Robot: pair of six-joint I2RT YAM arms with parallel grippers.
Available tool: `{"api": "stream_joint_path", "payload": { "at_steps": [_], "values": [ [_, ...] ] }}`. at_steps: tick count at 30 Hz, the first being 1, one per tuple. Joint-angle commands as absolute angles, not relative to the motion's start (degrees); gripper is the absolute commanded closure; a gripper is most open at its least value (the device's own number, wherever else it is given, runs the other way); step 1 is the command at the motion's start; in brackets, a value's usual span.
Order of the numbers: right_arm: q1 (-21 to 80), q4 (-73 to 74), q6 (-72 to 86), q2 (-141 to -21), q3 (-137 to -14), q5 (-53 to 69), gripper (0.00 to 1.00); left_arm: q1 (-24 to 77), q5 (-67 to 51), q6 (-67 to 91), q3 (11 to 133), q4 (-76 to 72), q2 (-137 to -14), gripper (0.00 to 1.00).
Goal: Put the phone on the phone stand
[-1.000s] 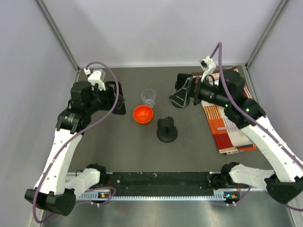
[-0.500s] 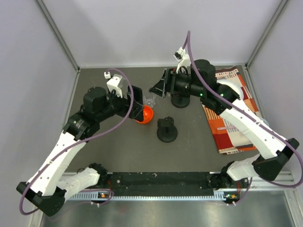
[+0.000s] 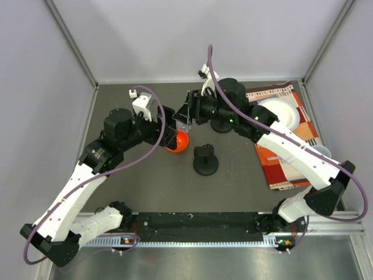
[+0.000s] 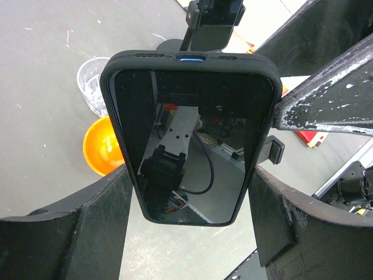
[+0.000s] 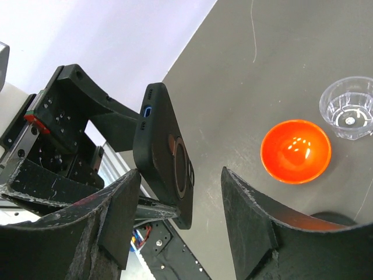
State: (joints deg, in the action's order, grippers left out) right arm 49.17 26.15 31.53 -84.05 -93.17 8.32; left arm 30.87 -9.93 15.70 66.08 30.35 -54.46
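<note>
Both arms have swung in from the sides of the counter (image 3: 145, 181) since a second ago, and in the last half second the right gripper (image 3: 185, 114) has shifted a little further left, so it now meets the left gripper (image 3: 162, 131) above the orange bowl (image 3: 179, 142). Its move has also uncovered a white plate (image 3: 282, 111) on the striped mat (image 3: 280, 169). From overhead the two sets of jaws crowd together and the phone (image 4: 189, 146) is hard to make out. The left wrist view shows it plainly: screen facing the camera, clamped by its long edges between the left jaws, held in the air off the counter. A clear cup (image 4: 93, 84) stands beside the bowl below it. The right wrist view shows what the others do not: the phone's dark back with a round ring, edge-on between the right jaws. Those jaws stand apart around it, with a clear gap on one side, and I cannot tell whether the other finger touches. The phone stand (image 3: 205, 160) sits bare on the counter, near the bowl and apart from both grippers.
</note>
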Motion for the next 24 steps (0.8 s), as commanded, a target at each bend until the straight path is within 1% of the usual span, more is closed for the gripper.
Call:
{"api": "stream_joint_path", "payload": {
  "at_steps": [1,3,13,16,18,19,20,21,22,23,24],
  "values": [
    [50.01,23.82,31.03,-84.37,-95.80,7.12,0.44,31.29,-9.93,14.85,67.06,23.82,-52.82,1.00],
    [50.18,23.47,30.94,-85.07,-96.24,7.82,0.47,31.29,-10.11,14.85,67.15,23.82,-53.09,1.00],
    [51.77,23.20,30.85,-89.12,-99.84,8.70,0.48,31.99,-9.41,14.41,67.76,25.13,-54.14,1.00],
    [51.85,22.77,31.20,-90.00,-99.93,9.14,0.57,32.17,-9.23,14.33,67.94,25.22,-54.05,1.00],
    [51.77,22.24,31.46,-90.44,-100.02,9.49,0.68,32.17,-9.32,14.33,68.11,25.40,-54.05,1.00],
    [51.77,21.98,31.73,-90.35,-99.58,9.58,0.75,32.25,-9.58,14.33,68.38,25.49,-54.05,1.00],
    [51.77,20.75,31.99,-89.83,-99.06,9.67,0.95,32.26,-9.75,14.67,68.55,25.49,-54.05,1.00],
    [51.77,19.87,32.34,-88.87,-98.18,8.62,1.00,32.26,-9.41,15.20,68.64,25.58,-53.97,1.00],
    [51.68,18.04,32.69,-87.38,-94.00,8.35,1.00,32.26,-7.84,15.90,68.90,25.84,-53.79,1.00],
    [51.51,7.49,32.96,-82.06,-90.04,8.70,1.00,32.26,-7.39,17.74,69.17,25.93,-53.53,0.97],
    [51.42,1.99,33.57,-79.13,-85.56,8.09,1.00,32.26,-7.64,18.54,69.17,25.84,-53.26,0.87]
  ]
}}
